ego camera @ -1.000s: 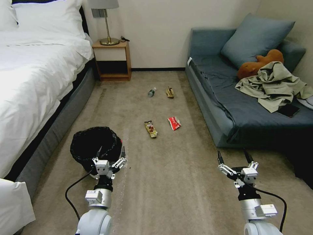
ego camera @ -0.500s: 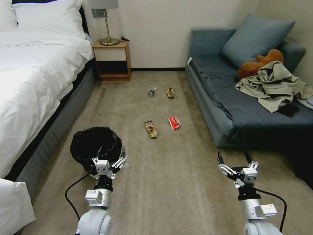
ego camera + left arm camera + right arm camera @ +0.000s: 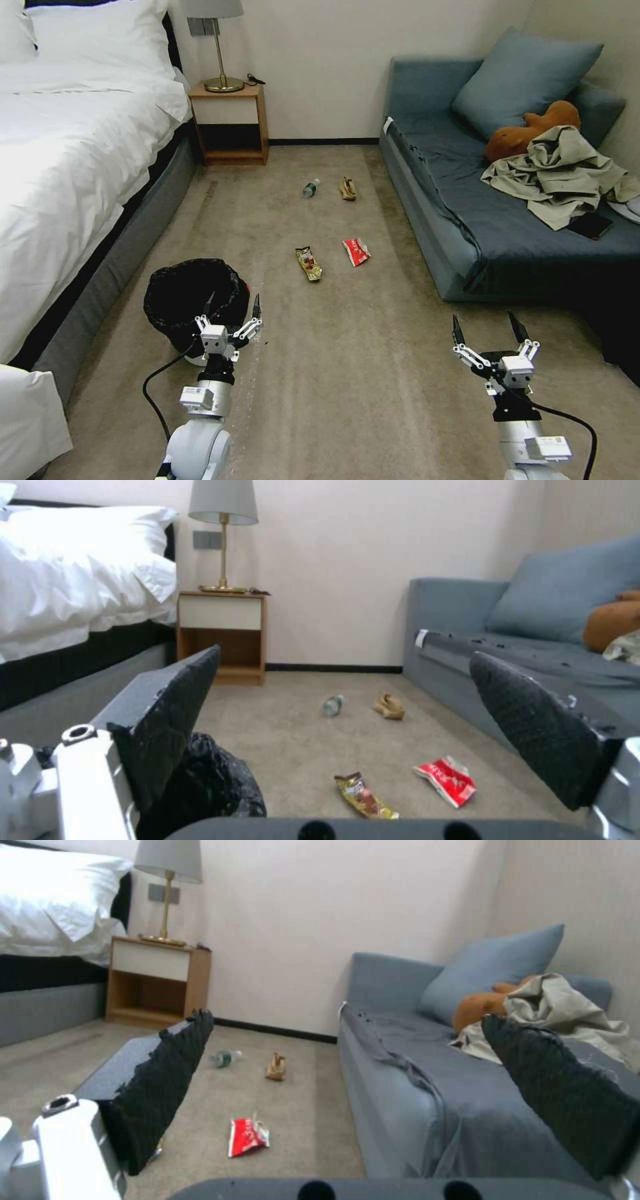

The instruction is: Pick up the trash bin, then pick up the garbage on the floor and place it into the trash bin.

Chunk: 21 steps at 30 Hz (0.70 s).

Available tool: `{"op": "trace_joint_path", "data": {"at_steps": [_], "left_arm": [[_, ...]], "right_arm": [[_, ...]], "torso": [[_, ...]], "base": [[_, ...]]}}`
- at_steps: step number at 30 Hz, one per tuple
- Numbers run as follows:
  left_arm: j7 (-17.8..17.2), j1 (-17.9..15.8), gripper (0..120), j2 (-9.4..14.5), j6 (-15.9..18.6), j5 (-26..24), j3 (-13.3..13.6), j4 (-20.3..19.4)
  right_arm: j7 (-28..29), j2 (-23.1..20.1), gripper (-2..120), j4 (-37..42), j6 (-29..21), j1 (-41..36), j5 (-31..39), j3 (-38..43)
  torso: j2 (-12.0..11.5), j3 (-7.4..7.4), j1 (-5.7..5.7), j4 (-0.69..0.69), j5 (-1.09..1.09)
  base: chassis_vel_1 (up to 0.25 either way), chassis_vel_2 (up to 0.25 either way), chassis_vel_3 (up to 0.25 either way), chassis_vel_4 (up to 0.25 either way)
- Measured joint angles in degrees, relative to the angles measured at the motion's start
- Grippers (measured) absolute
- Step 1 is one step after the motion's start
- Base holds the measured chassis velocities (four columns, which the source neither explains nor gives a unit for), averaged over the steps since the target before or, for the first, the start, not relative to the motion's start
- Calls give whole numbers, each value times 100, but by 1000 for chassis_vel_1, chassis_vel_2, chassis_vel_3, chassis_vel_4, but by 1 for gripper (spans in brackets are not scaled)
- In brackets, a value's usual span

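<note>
- Standing on the carpet beside the bed (image 3: 73, 167), the trash bin (image 3: 193, 293) has not been lifted, so by my reading the task has hardly begun.
- Nothing has gone into the bin yet. All four bits of garbage lie loose on the floor on its sofa side.
- Nearest the bin is the snack bar wrapper (image 3: 308, 263), with the red-white packet (image 3: 357, 251) just beyond it, both well apart from the black liner.
- Farther from the bin, toward the nightstand (image 3: 230, 123), the green bottle (image 3: 311, 189) and the tan scrap (image 3: 347, 189) lie near each other.
- Left to do, as I judge it: grip the bin, raise it, then collect each piece in turn.
- The left gripper (image 3: 232, 308) hangs over the near, sofa-side edge of the bin, its two dark fingers spread wide and holding nothing. In the head view one tip overlaps the liner; whether it touches the plastic I cannot tell.
- From the left wrist view the crinkled bag sits low beside one finger (image 3: 170, 727), not between the two, so the rim does not look captured.
- The right gripper (image 3: 487, 328) hovers over bare carpet well away from the bin, close to the sofa (image 3: 467, 220), fingers equally wide and empty.
</note>
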Motion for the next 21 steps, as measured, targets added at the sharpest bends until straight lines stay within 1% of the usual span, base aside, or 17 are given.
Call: {"op": "trace_joint_path", "data": {"at_steps": [1,3,4,7,8,10,12,13,14,16,17,19,20,21], "left_arm": [[0,0,100,0,0,0,0,0],[-65,37,100,3,122,-108,-4,-173],[-65,37,100,3,122,-108,-4,-173],[-212,72,100,83,441,-190,-41,-461],[-212,72,100,83,441,-190,-41,-461],[-311,85,100,128,685,-281,-73,-579],[-320,85,100,132,707,-289,-76,-587],[-419,72,100,181,945,-331,-122,-647],[-419,72,100,181,945,-331,-122,-647],[-561,20,100,290,1280,-449,-182,-701],[-561,20,100,290,1280,-449,-182,-701],[-726,-78,100,426,1638,-670,-288,-771],[-726,-78,100,426,1638,-670,-288,-771],[-801,-134,100,514,1842,-814,-360,-842]], "right_arm": [[0,0,100,0,0,0,0,0],[-25,-1,100,1,0,1,3,-3],[-25,-1,100,1,0,1,3,-3],[-55,-3,100,1,0,1,12,-3],[-55,-3,100,1,0,1,12,-3],[-57,-3,100,1,0,-2,17,-4],[-57,-4,100,1,0,-2,18,-4],[-58,-5,100,12,-3,-7,30,-1],[-58,-5,100,12,-3,-7,30,-1],[-59,-6,100,19,-5,-21,38,9],[-59,-6,100,19,-5,-21,38,9],[-61,-7,100,23,-7,-33,49,14],[-61,-7,100,23,-7,-33,49,14],[-62,-7,100,23,-11,-36,53,14]], "torso": [[0,0,0,0,0],[0,0,0,0,0],[0,0,0,0,0],[0,0,0,0,0],[0,0,0,0,0],[0,0,0,0,0],[0,0,0,0,0],[0,0,0,0,0],[0,0,0,0,0],[0,0,0,0,-1],[0,0,0,0,-1],[0,0,0,0,-1],[0,0,0,0,-1],[0,0,0,0,-1]], "base": [[0,0,0,0],[0,0,0,0],[0,0,0,0],[0,0,0,0],[0,0,0,0],[0,0,0,0],[0,0,0,0],[0,0,0,0],[0,0,0,0],[0,0,0,0],[0,0,0,0],[0,0,0,0],[0,0,0,0],[0,0,0,0]]}}
